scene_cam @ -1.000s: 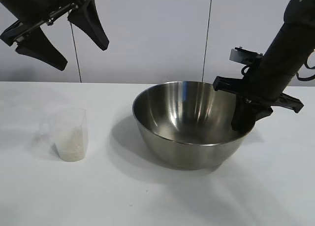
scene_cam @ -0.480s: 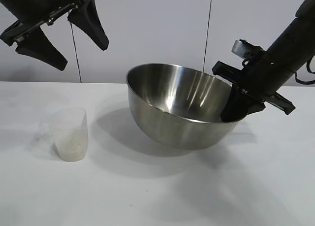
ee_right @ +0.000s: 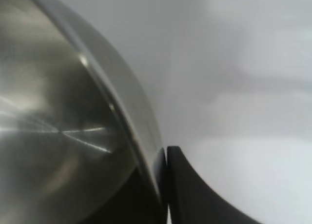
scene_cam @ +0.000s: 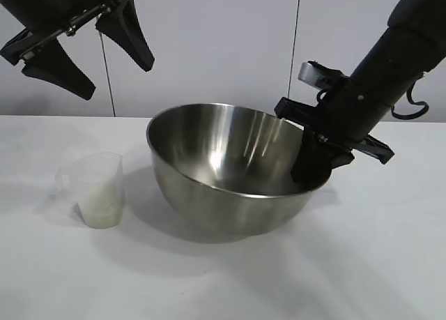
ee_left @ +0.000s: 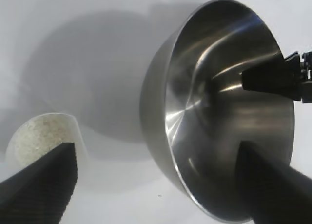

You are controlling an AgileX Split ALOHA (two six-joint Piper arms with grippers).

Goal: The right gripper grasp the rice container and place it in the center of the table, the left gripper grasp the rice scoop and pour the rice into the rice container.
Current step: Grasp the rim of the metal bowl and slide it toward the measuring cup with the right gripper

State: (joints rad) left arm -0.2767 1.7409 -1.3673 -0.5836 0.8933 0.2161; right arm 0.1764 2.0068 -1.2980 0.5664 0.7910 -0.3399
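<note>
Pinching the rim at about three o'clock of the large round shiny stainless-steel bowl (scene_cam: 226, 170), my right claw (scene_cam: 311, 168) has one pointed black finger inside the wall and one outside, pressed together on the thin metal edge. I see the bowl tipped, its left side raised, its underside resting on the plain white desk (scene_cam: 223, 278) near the middle. Toward six o'clock of the bowl I have broad bare desk; toward nine o'clock a narrow strip of desk separates it from the small translucent plastic measuring cup (scene_cam: 97, 189), which stands upright with pale rice (scene_cam: 100, 214) in its bottom.

My left claw (scene_cam: 87, 55) hangs high at roughly eleven o'clock of the cup, its tapering black fingers spread wide apart, holding nothing.

My left wrist camera looks down into the cup and shows the grainy rice surface (ee_left: 36, 136), plus the bowl's smooth mirrored interior (ee_left: 229, 131). My right wrist camera alone shows the finger (ee_right: 195, 190) seated against the rolled rim (ee_right: 122, 116).
</note>
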